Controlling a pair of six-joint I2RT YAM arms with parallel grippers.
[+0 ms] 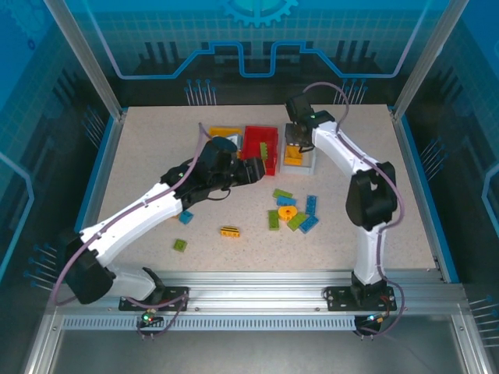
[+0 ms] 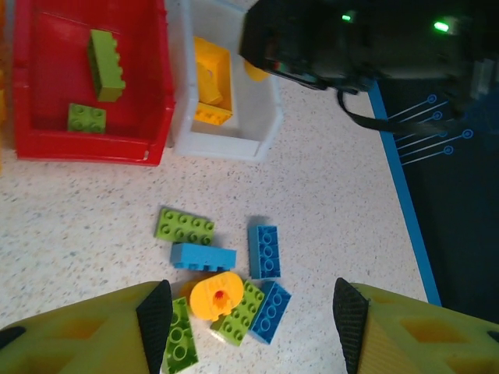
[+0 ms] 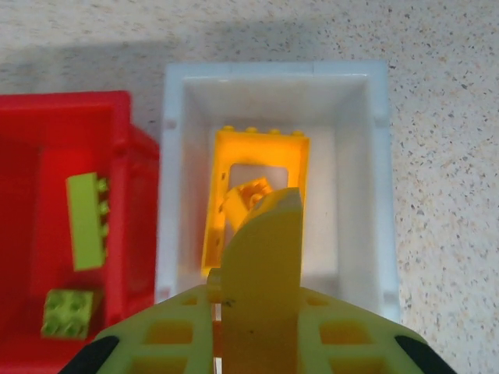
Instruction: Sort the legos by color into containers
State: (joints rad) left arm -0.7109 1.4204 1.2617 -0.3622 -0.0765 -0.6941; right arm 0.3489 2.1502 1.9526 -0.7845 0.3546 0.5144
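Top external: speckled table (image 1: 140, 171), blue walls (image 1: 156, 39); L gripper (image 2: 251, 308) spread, empty; R gripper (image 3: 265, 210) unclear.

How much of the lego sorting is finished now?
Done: two green bricks lie in the red bin, a yellow frame in the white bin. In hand: the right gripper is over the white bin, jaws together, a small yellow piece at its tip; the open left gripper hovers by the red bin's front edge. Left: about ten bricks on the table, including the striped brick.
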